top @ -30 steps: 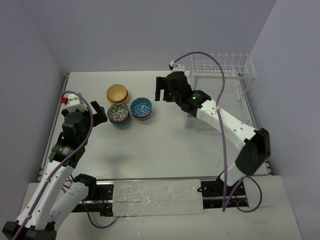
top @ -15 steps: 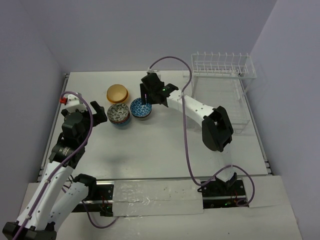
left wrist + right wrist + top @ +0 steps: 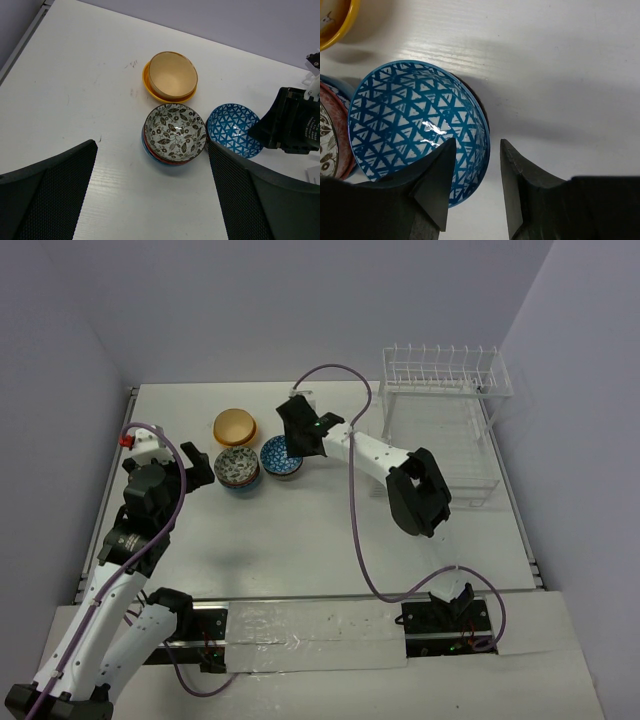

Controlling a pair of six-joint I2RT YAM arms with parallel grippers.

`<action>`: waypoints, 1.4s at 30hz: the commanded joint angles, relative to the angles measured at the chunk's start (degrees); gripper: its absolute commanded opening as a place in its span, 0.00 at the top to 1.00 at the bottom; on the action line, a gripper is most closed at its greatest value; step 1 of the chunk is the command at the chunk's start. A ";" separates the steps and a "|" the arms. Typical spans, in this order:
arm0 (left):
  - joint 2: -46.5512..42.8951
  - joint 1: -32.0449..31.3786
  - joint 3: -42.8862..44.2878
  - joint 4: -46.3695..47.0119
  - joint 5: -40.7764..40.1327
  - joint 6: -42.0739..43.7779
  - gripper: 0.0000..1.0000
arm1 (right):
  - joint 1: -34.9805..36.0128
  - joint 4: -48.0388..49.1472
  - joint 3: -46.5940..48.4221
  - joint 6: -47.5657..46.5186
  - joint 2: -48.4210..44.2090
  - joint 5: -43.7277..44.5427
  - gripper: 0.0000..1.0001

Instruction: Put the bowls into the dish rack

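Observation:
A blue-white triangle-patterned bowl (image 3: 282,454) sits on the table, also in the left wrist view (image 3: 234,130) and the right wrist view (image 3: 410,125). My right gripper (image 3: 298,434) (image 3: 477,145) is open, its jaws straddling this bowl's right rim, one finger inside and one outside. To the bowl's left a brown leaf-patterned bowl (image 3: 238,468) (image 3: 175,131) tops a stack of pink and blue ones. A tan bowl sits in an orange-yellow bowl (image 3: 235,427) (image 3: 170,76) behind them. My left gripper (image 3: 196,468) (image 3: 152,146) is open and empty, just left of the stack. The clear dish rack (image 3: 441,386) stands at the far right, with no bowls in it.
The right arm stretches across the table from the near right to the bowls. The right gripper's black body (image 3: 292,125) shows beside the blue bowl in the left wrist view. Purple walls close the table at the back and sides.
My right arm has moved a little left to the blue-white bowl and lowered its open jaws over the rim. The left arm has not moved.

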 commanded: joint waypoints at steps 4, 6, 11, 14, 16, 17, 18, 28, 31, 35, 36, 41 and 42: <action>-0.53 -0.21 -0.67 2.82 1.09 0.34 0.01 | 0.52 -0.16 3.97 0.65 1.54 0.81 0.56; -0.53 -0.21 -0.75 2.82 1.00 0.34 0.01 | 0.43 -0.25 4.06 0.65 1.72 1.08 0.58; -0.53 -0.21 -0.75 2.74 1.00 0.34 0.01 | 0.43 -0.07 3.97 0.65 1.98 1.34 0.70; -0.62 -0.21 -0.75 2.82 1.00 0.34 0.01 | 0.43 -0.25 4.32 0.74 2.33 1.61 0.71; -0.62 -0.21 -0.75 2.82 1.09 0.34 0.01 | 0.43 -0.51 4.59 0.65 2.68 1.61 0.70; -0.62 -0.21 -0.75 2.74 1.09 0.34 0.01 | 0.43 -0.60 4.76 0.65 2.77 1.69 0.71; -0.62 -0.21 -0.67 2.82 1.09 0.34 0.01 | 0.43 -0.60 4.85 0.57 2.86 1.61 0.71; -0.79 -0.21 -0.75 2.74 1.00 0.43 0.01 | 0.43 -1.13 6.08 0.39 4.36 1.34 0.73; -0.79 -0.21 -0.75 2.74 1.09 0.43 0.01 | 0.43 -1.04 6.17 0.39 4.27 1.34 0.73; -0.79 -0.21 -0.84 2.74 1.18 0.43 0.01 | 0.43 -1.04 6.26 0.21 4.01 1.96 0.79; -0.79 -0.21 -0.84 2.82 1.18 0.43 0.01 | 0.43 -1.12 6.26 0.13 3.92 2.22 0.85; -0.88 -0.21 -0.84 2.82 1.35 0.43 0.01 | 0.34 -1.30 6.08 -0.58 2.16 3.36 1.00; -0.79 -0.21 -0.84 2.91 1.35 0.43 0.01 | 0.43 -1.21 5.82 -0.75 1.11 3.45 1.00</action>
